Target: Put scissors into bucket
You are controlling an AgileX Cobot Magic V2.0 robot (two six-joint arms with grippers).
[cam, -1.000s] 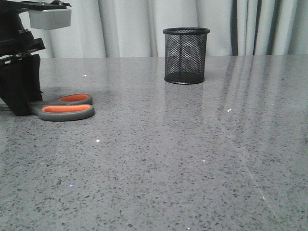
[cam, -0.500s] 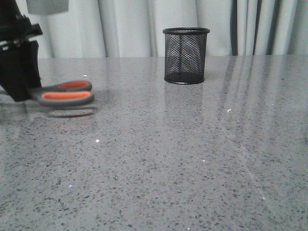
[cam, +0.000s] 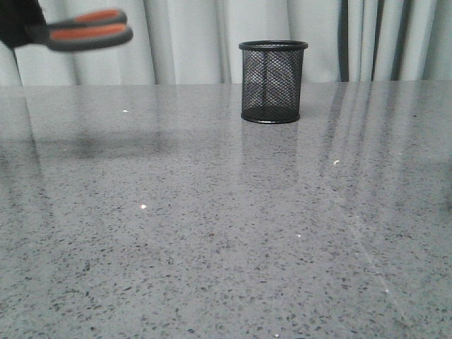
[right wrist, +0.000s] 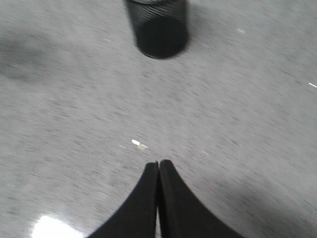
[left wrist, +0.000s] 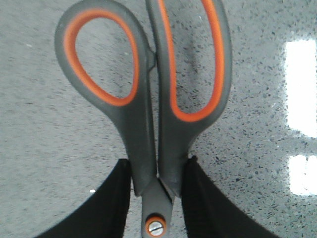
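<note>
Left gripper (left wrist: 157,191) clamped on the scissors (left wrist: 148,94), held high off the table (cam: 226,233).

Front view shows only the orange-lined handles (cam: 83,32) at ten o'clock, well apart from the bucket (cam: 273,81) at twelve; the wrist view adds the pivot dot (left wrist: 156,227) between the fingers (left wrist: 106,208). No writing is legible. Right gripper (right wrist: 158,171), somewhat blurred, seems pressed together, empty, the bucket (right wrist: 158,27) beyond it.

Scissors (left wrist: 148,124): dark grey handles, orange loop linings, orange pivot dot. Bucket (cam: 272,81): black wire mesh. Table (cam: 226,233): grey, finely speckled.
</note>
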